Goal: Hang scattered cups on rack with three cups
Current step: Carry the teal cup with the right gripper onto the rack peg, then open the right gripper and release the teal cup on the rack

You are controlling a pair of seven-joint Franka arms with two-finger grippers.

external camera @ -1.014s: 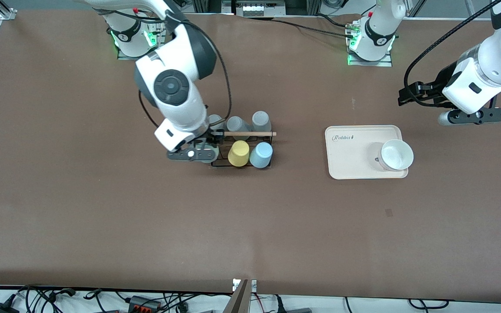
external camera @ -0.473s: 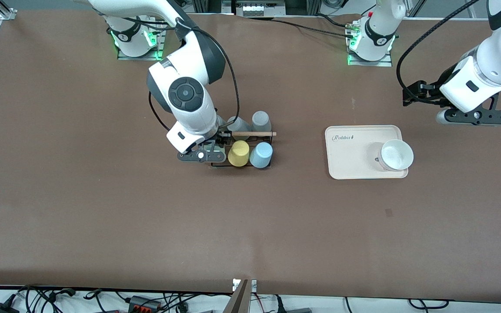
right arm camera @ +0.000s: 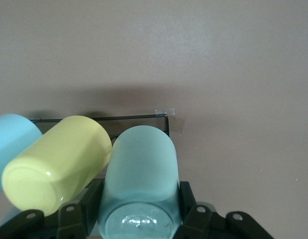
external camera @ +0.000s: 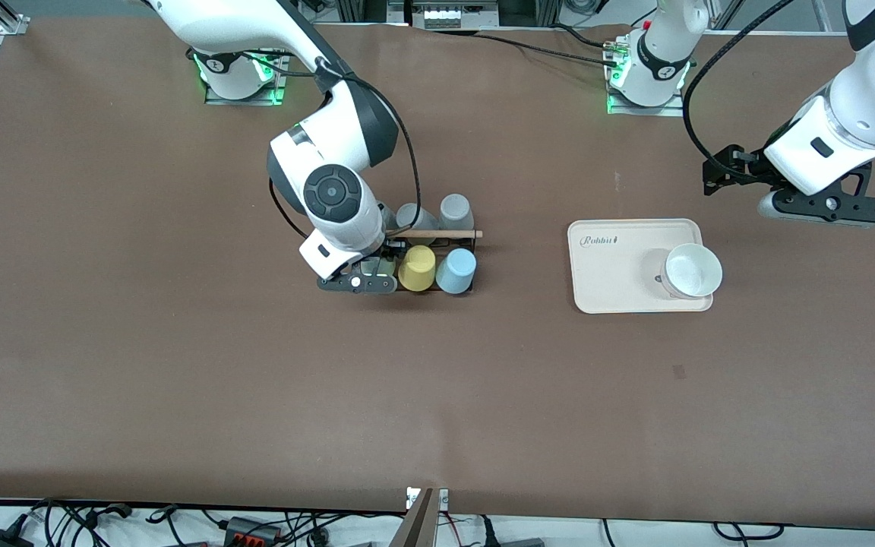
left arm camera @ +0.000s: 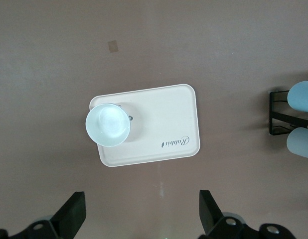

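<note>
The black wire rack point(external camera: 459, 245) with its wooden rod point(external camera: 445, 234) carries a yellow cup point(external camera: 416, 267) and a light blue cup point(external camera: 456, 270), both tilted toward the front camera. My right gripper point(external camera: 365, 275) is at the rack's end toward the right arm, shut on a mint green cup point(right arm camera: 141, 169). That cup lies beside the yellow cup point(right arm camera: 54, 164), over the rack's wire edge point(right arm camera: 129, 118). Whether it sits on a peg is hidden. My left gripper point(external camera: 825, 207) hangs open and empty over the table, its fingers point(left arm camera: 74, 214) wide apart.
Three grey cups point(external camera: 410, 216) point(external camera: 455, 210) sit on the rack's row farther from the front camera. A cream tray point(external camera: 612, 273) holding a white bowl point(external camera: 690, 270) lies toward the left arm's end of the table. Cables run along the table's near edge.
My right gripper has lowered the mint green cup toward the rack's end, beside the yellow cup. My left arm has drifted slightly away from the tray.
</note>
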